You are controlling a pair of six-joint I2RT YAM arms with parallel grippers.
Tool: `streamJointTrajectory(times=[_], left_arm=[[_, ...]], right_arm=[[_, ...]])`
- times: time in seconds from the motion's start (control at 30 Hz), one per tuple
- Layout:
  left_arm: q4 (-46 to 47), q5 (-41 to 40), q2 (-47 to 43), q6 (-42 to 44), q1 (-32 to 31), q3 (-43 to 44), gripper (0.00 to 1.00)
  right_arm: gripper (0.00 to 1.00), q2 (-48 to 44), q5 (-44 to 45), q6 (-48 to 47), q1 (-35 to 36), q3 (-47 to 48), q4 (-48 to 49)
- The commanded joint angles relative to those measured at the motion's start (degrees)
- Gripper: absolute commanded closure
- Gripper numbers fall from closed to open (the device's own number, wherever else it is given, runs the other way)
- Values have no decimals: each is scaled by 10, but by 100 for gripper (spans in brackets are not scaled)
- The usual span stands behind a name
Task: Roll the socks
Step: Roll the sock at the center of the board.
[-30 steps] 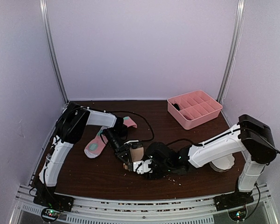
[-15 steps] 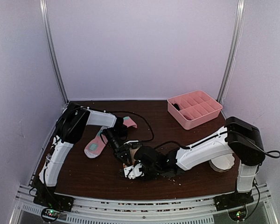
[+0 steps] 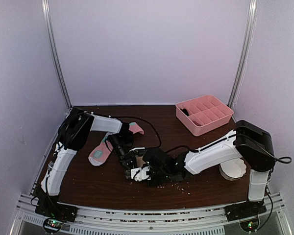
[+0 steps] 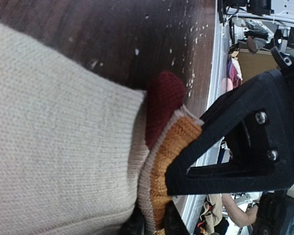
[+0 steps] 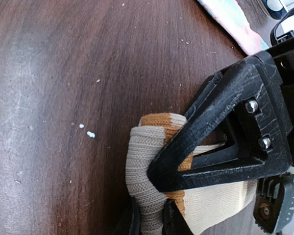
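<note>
The bunched sock [image 5: 148,193] lies on the table [image 3: 98,183], caught between the left gripper [image 3: 131,165] and right gripper [image 3: 138,174], which meet head-on. The flat sock [image 3: 100,153] lies left of the left gripper. The tray [image 3: 206,128] stands well behind the right gripper.

Bare tabletop [image 3: 169,122] between pink sock [image 3: 100,153], tray [image 3: 206,128]

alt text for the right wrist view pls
The right gripper pinches a folded beige sock with an orange-brown band on a dark wooden table. The edge of a pink sock shows top right.
</note>
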Motion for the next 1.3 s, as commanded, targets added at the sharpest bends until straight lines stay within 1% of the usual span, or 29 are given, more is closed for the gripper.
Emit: streamJointTrajectory(times=[0.0, 0.07, 0.17, 0.27, 0.37, 0.47, 0.57, 0.6, 0.63, 0.73, 0.8, 0.87, 0.9, 0.93, 0.97, 1.03, 1.13, 1.2, 1.23, 1.27], left_arm=[[58, -162, -3, 33, 4, -8, 79], [78, -169, -32, 41, 5, -15, 72], [95, -172, -67, 47, 5, -24, 65], [101, -194, -85, 47, 4, -21, 43], [152, -216, -149, 41, 8, -65, 30], [225, -243, -233, 32, 11, -132, 28], [284, -299, -307, 14, 11, -180, 25], [296, -338, -329, -13, 11, -184, 5], [301, -380, -347, -33, 11, -180, 3], [291, -464, -403, -47, 12, -170, 2], [338, -510, -454, -55, 22, -211, 2], [386, -611, -462, -80, 29, -246, 2], [389, -638, -452, -78, 31, -250, 2], [378, -630, -441, -68, 39, -248, 2], [364, -600, -433, -60, 49, -244, 2], [366, -513, -450, -43, 62, -265, 5], [386, -384, -493, 4, 43, -317, 8], [383, -316, -504, 30, 21, -338, 16], [383, -295, -505, 40, 7, -348, 21], [386, -289, -503, 47, -8, -357, 29]], right_arm=[[88, 63, -75, 59, -30, -6, -129], [89, 76, -110, 82, -37, 3, -145], [90, 89, -149, 113, -46, 14, -161], [92, 105, -205, 149, -58, 35, -186], [92, 112, -251, 196, -74, 37, -186], [93, 112, -299, 236, -85, 24, -172], [92, 105, -333, 270, -91, 10, -157], [92, 101, -345, 280, -91, 3, -152], [91, 96, -359, 289, -93, -4, -144], [91, 92, -382, 306, -94, -14, -138], [91, 94, -401, 322, -98, -10, -141], [91, 98, -426, 349, -105, -6, -137], [91, 100, -439, 364, -109, -4, -133], [91, 103, -449, 378, -113, -1, -133], [91, 106, -455, 391, -116, 3, -133], [91, 114, -464, 417, -120, 18, -144], [91, 128, -482, 464, -123, 31, -142], [91, 143, -482, 502, -128, 38, -136], [91, 149, -481, 523, -129, 39, -131], [91, 155, -483, 541, -131, 42, -125]])
